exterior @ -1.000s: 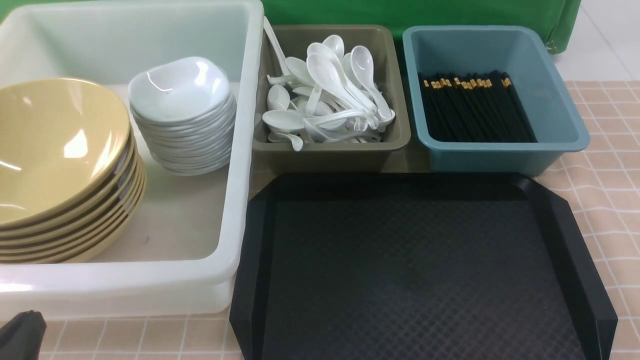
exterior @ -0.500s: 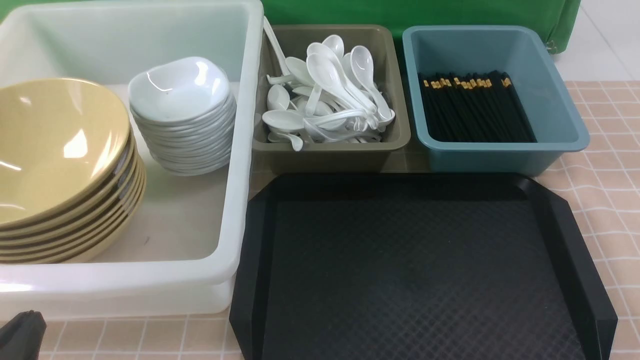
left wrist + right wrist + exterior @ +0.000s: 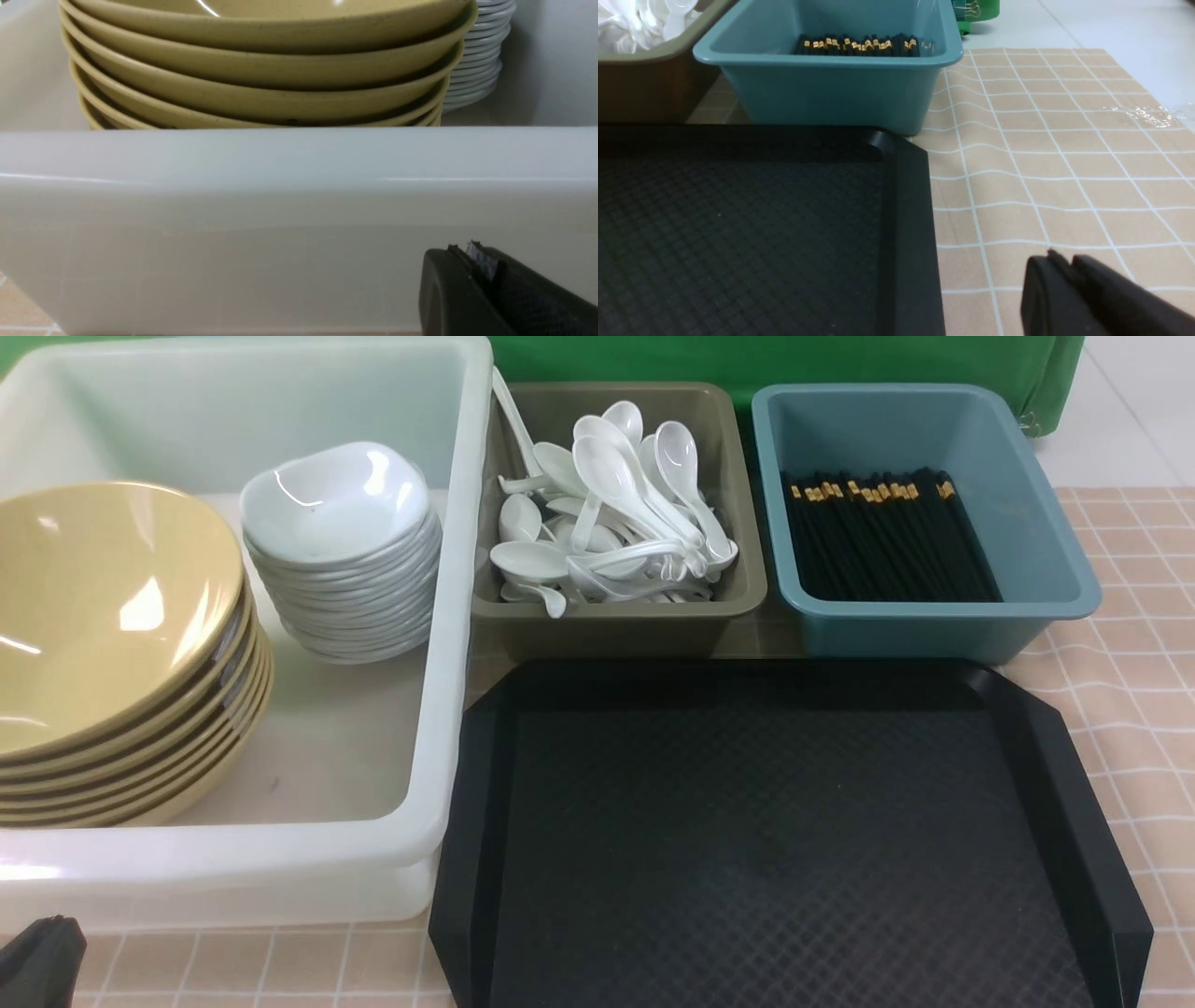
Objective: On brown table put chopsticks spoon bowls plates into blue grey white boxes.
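Sorting looks complete — bowls (image 3: 103, 616) and plates (image 3: 341, 551) in the white box (image 3: 448, 709), spoons (image 3: 616, 513) in the grey box (image 3: 616, 621), chopsticks (image 3: 887, 537) in the blue box (image 3: 1055, 560). Tray (image 3: 775, 840) bare. Left gripper (image 3: 472, 261) and right gripper (image 3: 1064, 270) — closed, empty.

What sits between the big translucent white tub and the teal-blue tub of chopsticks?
The olive-grey plastic tub, heaped with glossy white soup spoons, stands between the translucent white tub and the teal-blue tub. The front view shows this.
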Controlling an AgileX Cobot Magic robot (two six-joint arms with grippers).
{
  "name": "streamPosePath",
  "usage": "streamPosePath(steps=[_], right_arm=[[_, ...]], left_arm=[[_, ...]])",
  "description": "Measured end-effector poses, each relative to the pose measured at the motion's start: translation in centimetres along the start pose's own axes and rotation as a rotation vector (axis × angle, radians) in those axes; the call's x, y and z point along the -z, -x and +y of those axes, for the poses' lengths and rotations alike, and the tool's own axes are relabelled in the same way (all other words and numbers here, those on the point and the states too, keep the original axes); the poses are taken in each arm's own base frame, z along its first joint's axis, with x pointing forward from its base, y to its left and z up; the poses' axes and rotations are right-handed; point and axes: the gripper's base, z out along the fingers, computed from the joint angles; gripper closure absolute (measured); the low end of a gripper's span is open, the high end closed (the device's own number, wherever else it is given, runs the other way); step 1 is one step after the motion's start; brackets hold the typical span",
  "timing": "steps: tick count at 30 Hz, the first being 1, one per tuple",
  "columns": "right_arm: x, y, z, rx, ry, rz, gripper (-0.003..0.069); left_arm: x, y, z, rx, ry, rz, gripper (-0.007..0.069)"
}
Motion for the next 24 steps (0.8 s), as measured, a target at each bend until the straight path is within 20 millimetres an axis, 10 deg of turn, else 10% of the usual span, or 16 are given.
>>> streamPosePath(steps=[24], right_arm=[[0.00,0.00,0.00,0.000,0.000,0.000,0.0539]], left_arm=[[0.00,0.00,0.00,0.000,0.000,0.000,0.0623]])
